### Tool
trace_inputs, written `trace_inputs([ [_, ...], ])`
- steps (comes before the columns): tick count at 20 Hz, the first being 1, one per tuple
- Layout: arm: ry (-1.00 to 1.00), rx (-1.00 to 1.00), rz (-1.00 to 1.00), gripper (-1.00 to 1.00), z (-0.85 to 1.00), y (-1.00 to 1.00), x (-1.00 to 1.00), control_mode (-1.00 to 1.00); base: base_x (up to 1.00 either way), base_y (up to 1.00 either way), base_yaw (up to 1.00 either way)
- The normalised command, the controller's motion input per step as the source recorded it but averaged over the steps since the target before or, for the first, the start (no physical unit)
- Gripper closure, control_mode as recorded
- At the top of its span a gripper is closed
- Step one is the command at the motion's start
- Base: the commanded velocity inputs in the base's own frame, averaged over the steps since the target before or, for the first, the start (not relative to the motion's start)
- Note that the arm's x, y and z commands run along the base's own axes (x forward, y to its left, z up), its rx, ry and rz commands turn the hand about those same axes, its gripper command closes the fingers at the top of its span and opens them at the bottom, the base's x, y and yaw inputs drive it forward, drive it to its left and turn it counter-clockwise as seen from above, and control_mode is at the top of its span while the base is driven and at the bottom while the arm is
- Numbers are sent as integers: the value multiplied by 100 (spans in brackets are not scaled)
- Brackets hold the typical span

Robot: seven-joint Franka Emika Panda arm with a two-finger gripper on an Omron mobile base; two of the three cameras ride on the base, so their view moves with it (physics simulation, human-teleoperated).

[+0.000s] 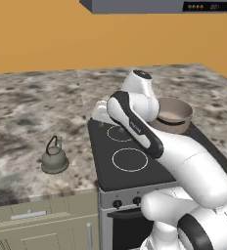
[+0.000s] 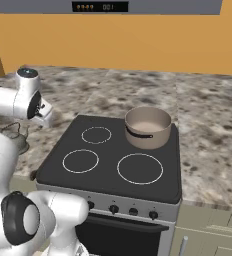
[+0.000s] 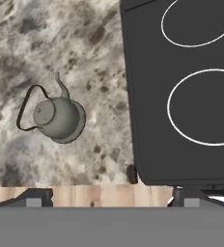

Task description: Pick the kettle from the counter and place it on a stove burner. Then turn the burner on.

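The kettle [image 3: 61, 118] is small, squat and grey-green, with a thin dark wire handle arched off to one side, a slim curved spout and a round lid with a knob. It stands upright on the counter [image 1: 22, 122], to the left of the stove [image 2: 108, 165], near the counter's front edge and well apart from the edge of the black glass top. From the left base camera it [image 1: 54, 158] sits alone on the speckled stone, with the beige cabinet fronts [image 1: 42, 219] below it. The gripper [image 3: 109, 198] hangs above the counter's front edge, between kettle and stove, looking straight down; its two dark fingertips [image 3: 34, 197] stand far apart at the bottom of the hand camera's picture, spread wide, holding nothing and touching nothing. The kettle lies off to one side of the spread jaws, not between them. On the cooktop, the burner [image 3: 208, 106] nearest the kettle shows as a thin white ring, bare, with a second ring [image 3: 198, 21] behind it. A round tan pot [image 2: 148, 127] with a dark handle stands on the rear right burner. Dark knobs [image 2: 123, 210] run along the stove's front panel. An orange wall [image 1: 47, 34] rises behind the counter, with a grey hood [image 2: 138, 6] above.
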Motion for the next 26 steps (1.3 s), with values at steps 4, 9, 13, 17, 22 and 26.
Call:
trace_inputs([
  [4,18,0,-10,-100,0,89,4,-100,0,0,0],
  [9,21,0,-8,-100,0,78,7,-100,0,0,0],
  [13,22,0,-9,-100,0,71,16,-100,0,0,0],
  [17,17,-2,-7,-100,0,57,18,-100,0,0,0],
  [22,9,-15,-4,-100,0,32,15,-100,0,0,0],
  [26,1,-2,0,-100,0,1,0,-100,0,0,0],
])
